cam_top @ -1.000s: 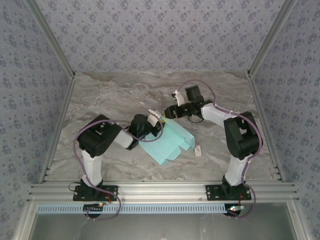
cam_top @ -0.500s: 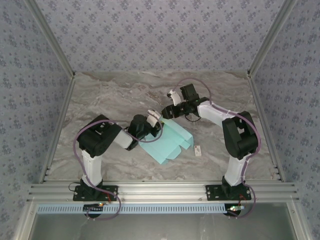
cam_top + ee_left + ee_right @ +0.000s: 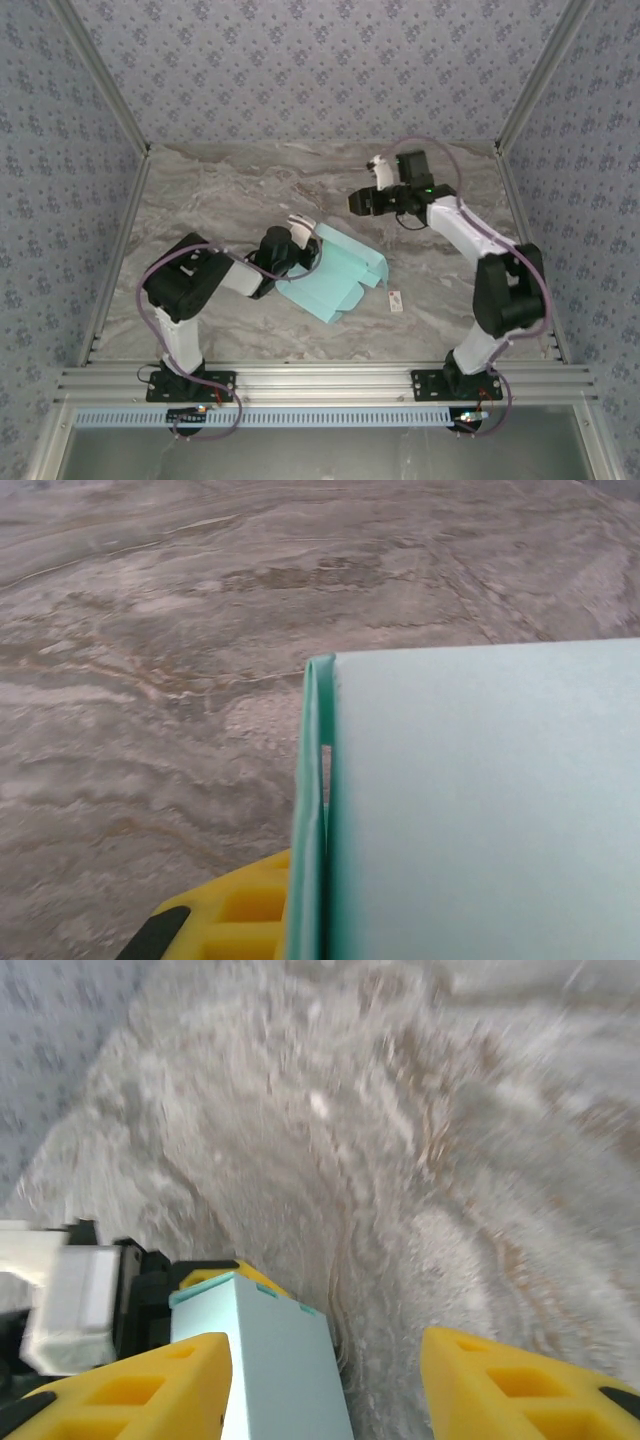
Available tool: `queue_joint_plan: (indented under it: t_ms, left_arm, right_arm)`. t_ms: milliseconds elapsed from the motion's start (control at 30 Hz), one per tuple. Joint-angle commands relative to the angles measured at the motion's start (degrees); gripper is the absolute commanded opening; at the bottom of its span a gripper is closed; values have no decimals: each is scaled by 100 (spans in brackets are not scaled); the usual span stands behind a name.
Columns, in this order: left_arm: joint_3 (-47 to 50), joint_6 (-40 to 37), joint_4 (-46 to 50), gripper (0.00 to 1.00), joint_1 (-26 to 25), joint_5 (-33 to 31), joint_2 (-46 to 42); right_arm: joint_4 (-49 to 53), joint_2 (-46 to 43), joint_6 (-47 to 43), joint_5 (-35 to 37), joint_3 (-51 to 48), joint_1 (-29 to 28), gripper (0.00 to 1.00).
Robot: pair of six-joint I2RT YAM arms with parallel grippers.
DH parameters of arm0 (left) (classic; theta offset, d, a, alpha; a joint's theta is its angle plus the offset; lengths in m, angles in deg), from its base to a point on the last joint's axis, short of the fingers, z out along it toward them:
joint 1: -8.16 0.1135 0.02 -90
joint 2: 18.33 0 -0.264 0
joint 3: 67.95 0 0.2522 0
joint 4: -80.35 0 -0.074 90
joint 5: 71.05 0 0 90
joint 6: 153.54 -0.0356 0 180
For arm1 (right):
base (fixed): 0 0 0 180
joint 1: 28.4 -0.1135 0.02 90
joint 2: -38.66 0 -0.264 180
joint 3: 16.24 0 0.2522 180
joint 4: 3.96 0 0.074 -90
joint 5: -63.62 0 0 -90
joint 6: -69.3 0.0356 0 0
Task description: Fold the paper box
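The paper box is pale turquoise card, partly folded, lying at the middle of the table with its tabbed flaps to the right. My left gripper is shut on its upper-left edge. In the left wrist view the card stands edge-on against my one visible yellow finger and hides the other. My right gripper hangs open above the table, up and to the right of the box and apart from it. Between its yellow fingertips nothing is held; the box lies farther off.
A tiny white tag lies on the marble table just right of the box. Aluminium rails run along the near edge, and patterned walls close in the left, right and back.
My right gripper has drawn back from the box's upper corner, up and to the right. The left gripper has stayed on the box's edge, and the box has shifted slightly.
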Motion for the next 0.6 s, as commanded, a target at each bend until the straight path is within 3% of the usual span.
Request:
queue_joint_plan:
  t_ms: [0, 133, 433, 567]
  left_arm:
    - [-199, 696, 793, 0, 31, -597, -510]
    - [-363, 1234, 1786, 0, 37, -1104, -990]
    - [-938, 1865, 3606, 0, 29, -1522, -1579]
    - [-1087, 1916, 3956, 0, 9, -1586, -1650]
  right_arm:
    - [183, -948, 7, 456, -269, 17, 55]
    - [498, -1876, -198, 1754, -899, -336, 56]
    - [61, -3197, -527, 2693, -2127, -1415, 60]
    - [102, -3232, -502, 2594, -2047, -1372, 60]
